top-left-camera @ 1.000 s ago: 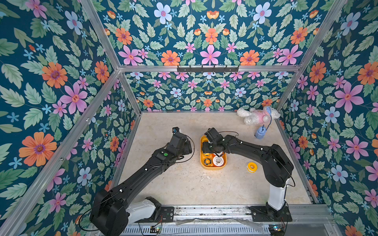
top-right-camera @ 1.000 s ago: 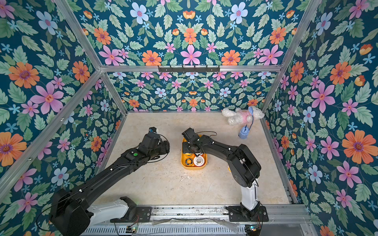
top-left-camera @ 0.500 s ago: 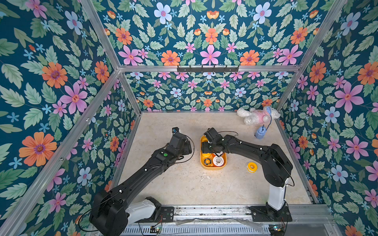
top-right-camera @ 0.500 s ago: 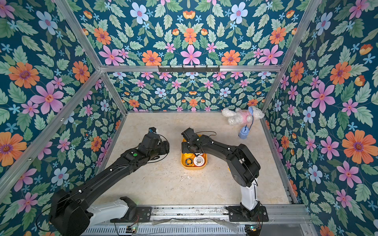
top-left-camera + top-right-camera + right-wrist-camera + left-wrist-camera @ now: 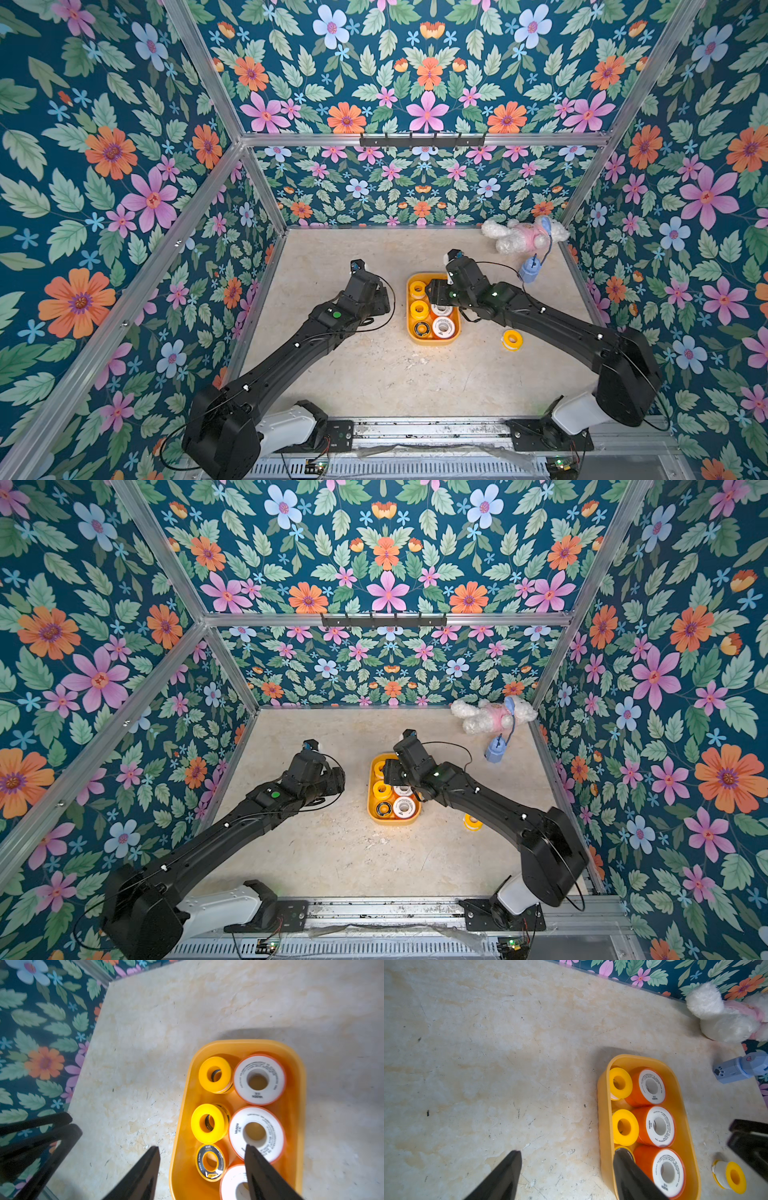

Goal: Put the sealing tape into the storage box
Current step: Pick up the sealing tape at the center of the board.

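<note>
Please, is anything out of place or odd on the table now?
Yes. One yellow spool of sealing tape lies alone on the table, outside the storage box, near the right arm. The other spools sit inside the box. Nothing looks spilled or damaged.

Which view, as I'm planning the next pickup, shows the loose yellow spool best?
Left wrist: the loose yellow spool is close and whole, beside the storage box. Both top views show it small; the right wrist view misses it.
</note>
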{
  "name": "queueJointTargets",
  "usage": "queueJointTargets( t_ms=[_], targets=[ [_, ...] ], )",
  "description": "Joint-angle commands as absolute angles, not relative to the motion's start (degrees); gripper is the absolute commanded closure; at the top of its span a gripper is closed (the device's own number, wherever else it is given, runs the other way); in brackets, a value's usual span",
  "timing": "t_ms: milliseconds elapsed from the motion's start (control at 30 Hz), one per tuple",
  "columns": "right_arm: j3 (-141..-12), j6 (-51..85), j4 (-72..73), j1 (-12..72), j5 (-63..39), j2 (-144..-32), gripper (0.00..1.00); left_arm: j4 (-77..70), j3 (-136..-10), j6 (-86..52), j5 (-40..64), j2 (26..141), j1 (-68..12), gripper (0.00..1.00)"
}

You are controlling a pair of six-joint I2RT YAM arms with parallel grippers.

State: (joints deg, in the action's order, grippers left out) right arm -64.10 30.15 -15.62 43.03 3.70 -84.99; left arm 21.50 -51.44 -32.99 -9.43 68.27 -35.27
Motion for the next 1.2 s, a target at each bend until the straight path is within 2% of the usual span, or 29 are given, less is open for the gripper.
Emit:
queueJointTargets(
  t_ms=[0,233,533,867,1167],
  targets=[
    [-58.57,31.80,-15.81,40.40,6.99,-79.32,0.30,20.87,-51.42,-32.79,-9.40,68.23,-35.24,0.25],
    [-45.62,33.29,-18.87,32.35,9.60,-65.94,0.29,20.61,-51.33,-32.79,-9.45,67.94,-35.19,0.24],
    [-35.26,39.41,-24.74,29.46,15.30,-57.79,0.21,20.14,-51.50,-32.87,-8.87,68.40,-35.13,0.24],
    [-30.15,44.14,-25.05,28.57,19.86,-59.95,0.10,20.04,-51.59,-32.87,-8.36,68.52,-35.16,0.24],
    [-28.85,44.31,-21.83,26.66,18.46,-63.95,0.09,19.95,-51.59,-32.96,-8.12,68.55,-35.16,0.24]
  ],
)
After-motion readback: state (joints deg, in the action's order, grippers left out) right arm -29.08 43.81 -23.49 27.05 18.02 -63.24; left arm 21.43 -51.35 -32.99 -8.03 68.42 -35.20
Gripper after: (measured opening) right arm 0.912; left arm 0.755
